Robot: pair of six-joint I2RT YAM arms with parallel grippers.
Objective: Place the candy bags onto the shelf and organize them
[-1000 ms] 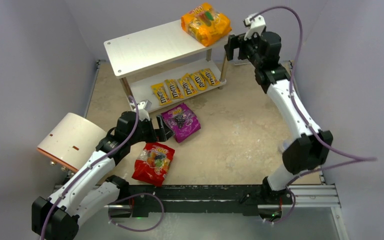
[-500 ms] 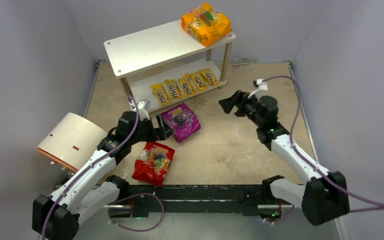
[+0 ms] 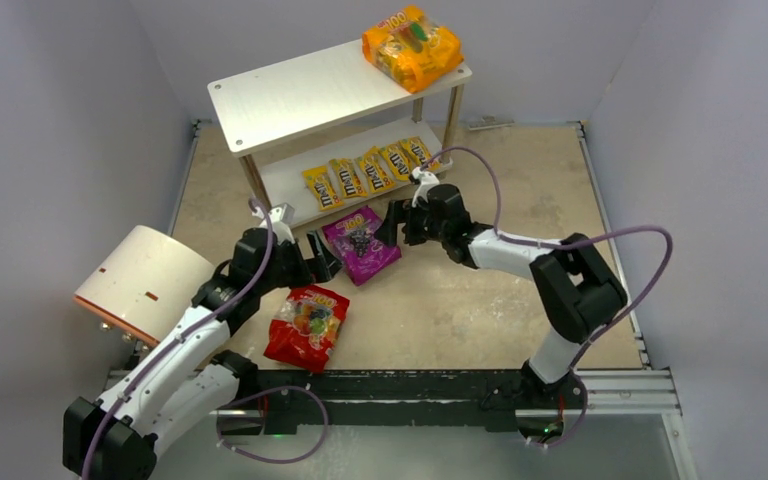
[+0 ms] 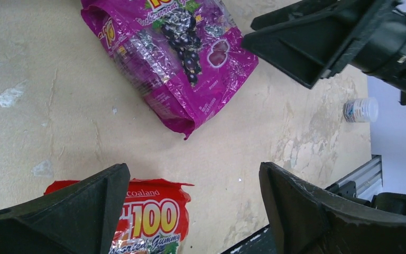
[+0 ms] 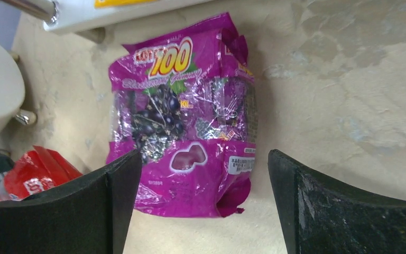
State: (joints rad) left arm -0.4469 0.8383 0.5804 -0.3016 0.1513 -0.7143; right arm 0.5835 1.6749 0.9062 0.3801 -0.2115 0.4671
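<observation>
Over the purple bag (image 5: 182,121) the right hand (image 5: 203,159) hangs open; left hand (image 4: 193,169) open too.

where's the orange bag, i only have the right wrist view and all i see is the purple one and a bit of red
Observer: The orange bag lies on the top board of the shelf, at its right end in the top camera's view.
Operator: ok and the small yellow packets
Observer: Five yellow M&M's packets lie in a row on the lower board.
Operator: where's the left gripper
Observer: The left gripper is open and empty, low over the table between the red bag and the purple bag.
</observation>
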